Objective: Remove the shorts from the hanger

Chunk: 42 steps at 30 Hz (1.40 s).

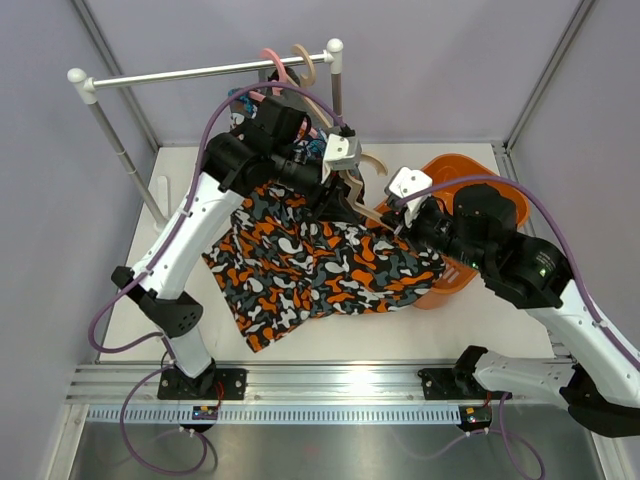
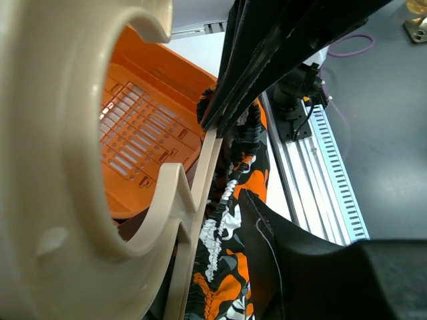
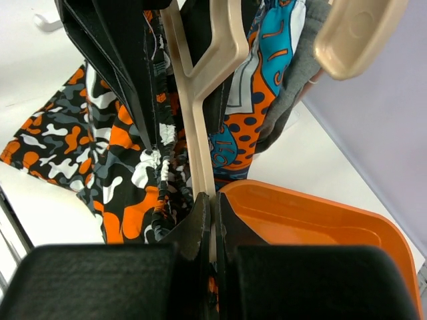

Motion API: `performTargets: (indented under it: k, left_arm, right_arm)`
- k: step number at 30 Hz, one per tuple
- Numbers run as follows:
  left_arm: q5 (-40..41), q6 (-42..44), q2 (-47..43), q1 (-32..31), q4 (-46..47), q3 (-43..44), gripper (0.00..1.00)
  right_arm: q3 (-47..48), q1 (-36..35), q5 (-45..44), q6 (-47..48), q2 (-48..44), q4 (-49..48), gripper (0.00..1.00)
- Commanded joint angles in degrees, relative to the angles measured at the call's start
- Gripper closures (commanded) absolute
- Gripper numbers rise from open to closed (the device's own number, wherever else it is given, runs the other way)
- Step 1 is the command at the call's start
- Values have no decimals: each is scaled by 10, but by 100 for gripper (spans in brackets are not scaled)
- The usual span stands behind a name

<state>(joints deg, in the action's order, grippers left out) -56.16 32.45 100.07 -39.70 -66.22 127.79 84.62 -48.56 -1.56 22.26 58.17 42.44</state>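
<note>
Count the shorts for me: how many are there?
3. The camouflage shorts hang from the beige hanger above the table. The blue-orange shorts and the grey shorts hang side by side behind them. More may be hidden.

White table (image 1: 150, 330): camouflage shorts (image 1: 300, 270) above it, orange basket (image 1: 452, 166) on it

Right claw (image 3: 208, 203) tight on beige hanger (image 3: 199, 127)

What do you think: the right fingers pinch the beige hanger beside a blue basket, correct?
No: the basket is orange, not blue, as the right wrist view shows. The right fingers do pinch the beige hanger beside it.
</note>
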Motion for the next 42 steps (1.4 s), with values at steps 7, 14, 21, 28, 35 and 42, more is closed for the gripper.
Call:
performTargets:
  k: [7,14,21,28,35,42]
  left_arm:
    - [217,-160,-112,-34,155,-108,100]
    - [348,-260,-224,-41,236,-197,100]
    - [527,-281,-231,-106,249,-220,100]
    - [605,-295,-217,-129,271,-275,100]
    - [659,-297,-197,-129,258,-230,100]
    - [659,-305,-204,-129,259,-202,100]
  right_arm:
    - [15,4,-175,-74,2,-125,57]
    - [115,4,-194,-206,49,-9,49]
    - [230,2,-172,-315,156,110,51]
    - [188,1,-159,-349,156,105,51]
    - [164,-1,-159,-371,157,122,51]
    - [131,-2,-170,-390,182,107,51]
